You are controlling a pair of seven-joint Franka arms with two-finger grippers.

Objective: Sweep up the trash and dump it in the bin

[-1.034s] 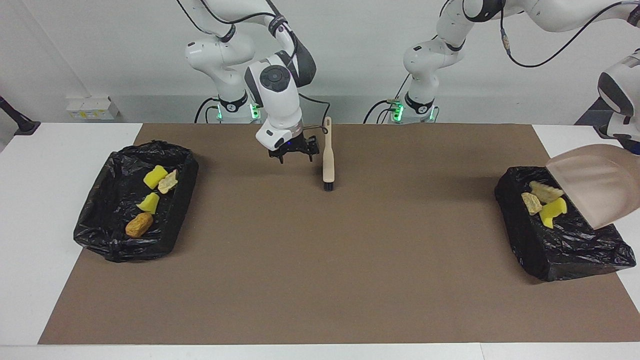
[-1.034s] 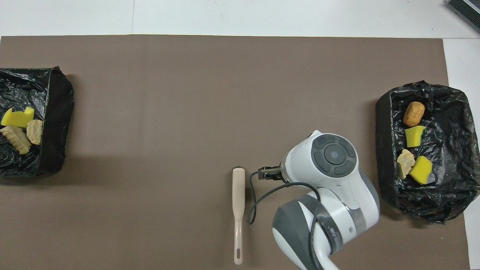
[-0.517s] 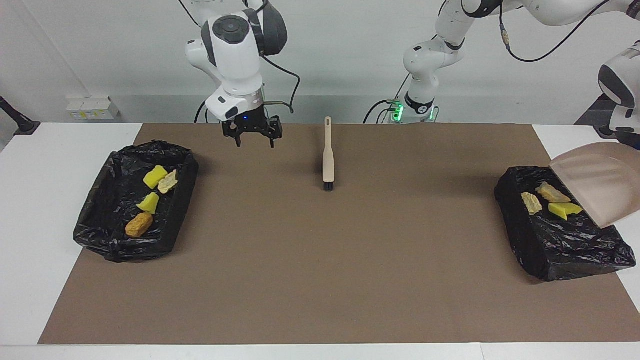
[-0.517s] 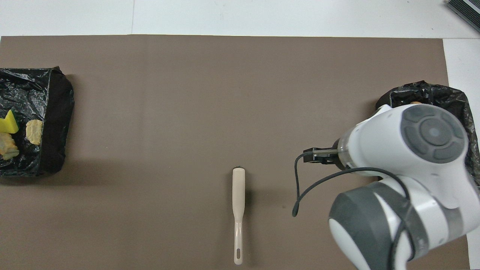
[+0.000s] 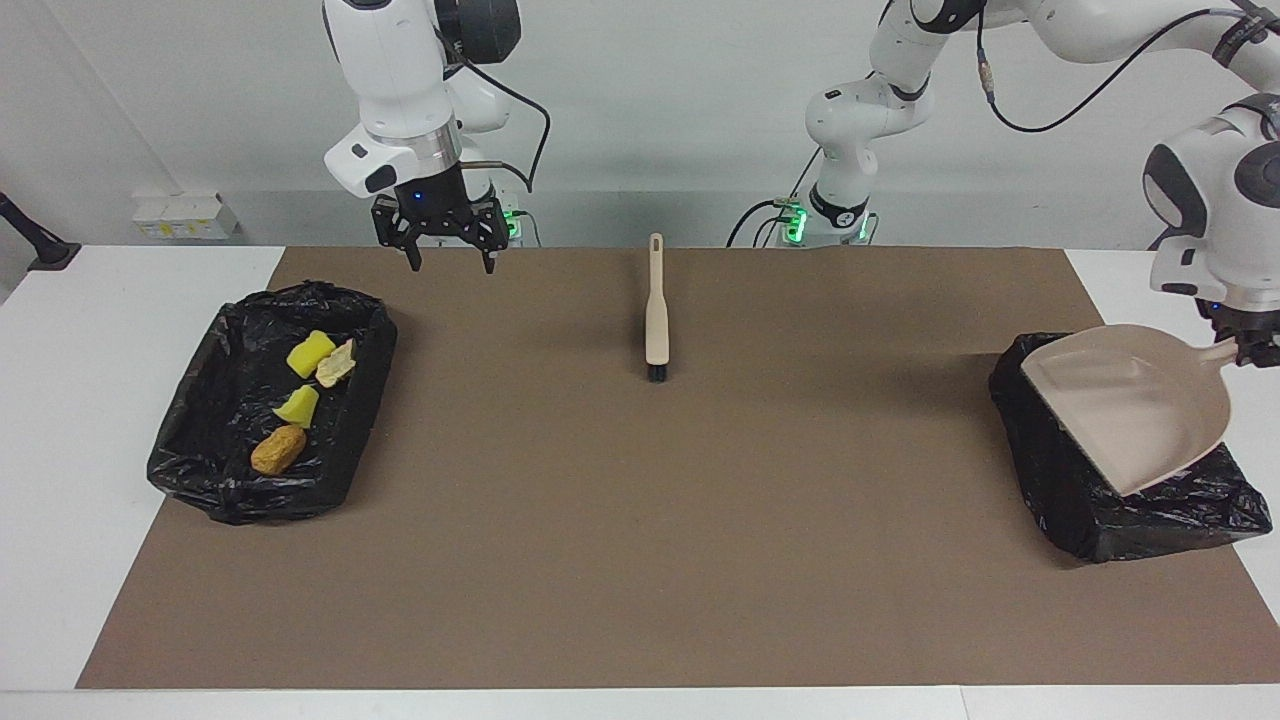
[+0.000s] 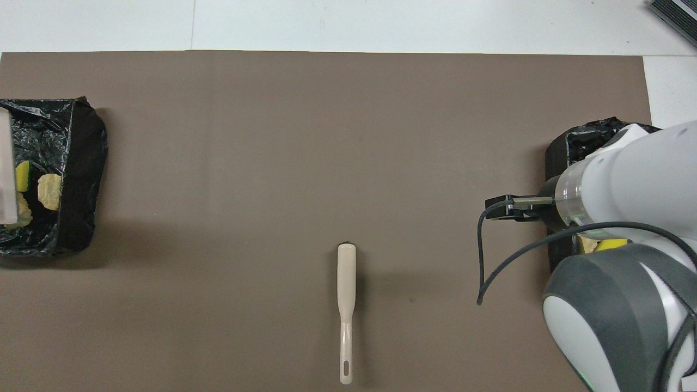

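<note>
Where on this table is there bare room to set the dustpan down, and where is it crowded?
The brown mat lies bare between the brush and each bin, and everywhere farther from the robots than the brush. Crowded: both bins hold trash, and the dustpan hangs over the left arm's bin.

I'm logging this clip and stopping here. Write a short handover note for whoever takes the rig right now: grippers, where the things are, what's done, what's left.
Left gripper: shut on the dustpan handle, holding the pan tilted over the black-lined bin at the left arm's end.
Right gripper: open, empty, raised near the robots' edge of the mat, by the other bin.
Brush: lying mid-mat, untouched by either gripper.
Trash: four pieces in the right arm's bin; some pieces in the left arm's bin.
Done: none loose on the mat; pan looks empty.
Left: put the dustpan down.
</note>
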